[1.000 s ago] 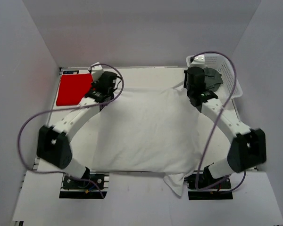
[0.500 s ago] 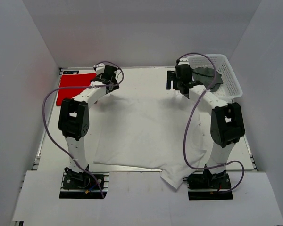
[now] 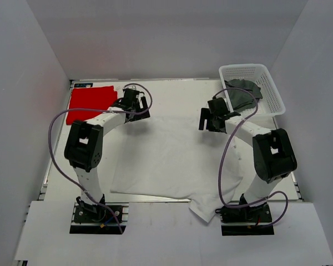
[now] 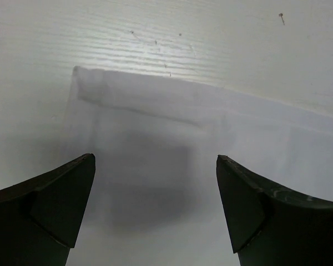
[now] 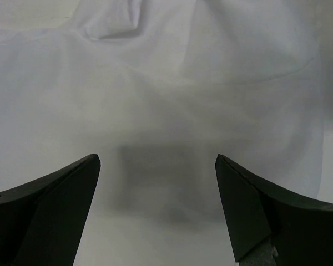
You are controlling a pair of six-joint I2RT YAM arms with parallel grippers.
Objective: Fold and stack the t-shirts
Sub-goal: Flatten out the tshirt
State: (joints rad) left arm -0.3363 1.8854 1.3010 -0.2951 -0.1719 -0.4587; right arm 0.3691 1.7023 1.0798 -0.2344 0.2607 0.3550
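Approx a third done: bright red cloth tee (image 3: 89, 104) looks folded far-L, plain white cloth tee (image 3: 172, 160) lies flat mid-table, unfolded, dark grey-green cloth tee (image 3: 241, 95) sits in white plastic lattice basket (image 3: 273, 94); L gripper (image 3: 139, 106) & R gripper (image 3: 207, 119) gape wide, empty.

Soft matt cloth, hard plastic around it
The white t-shirt (image 3: 172, 160) is thin, matt cloth, smooth at its hem and softly creased elsewhere; the red t-shirt (image 3: 89, 102) and the dark grey-green t-shirt (image 3: 241, 94) look the same dull fabric. The table (image 4: 211, 33) is white with a fine ribbed grain and a faint sheen. My fingers (image 4: 50, 210) are dark, matt plastic, smooth-faced; the basket (image 3: 273, 91) is white plastic lattice.
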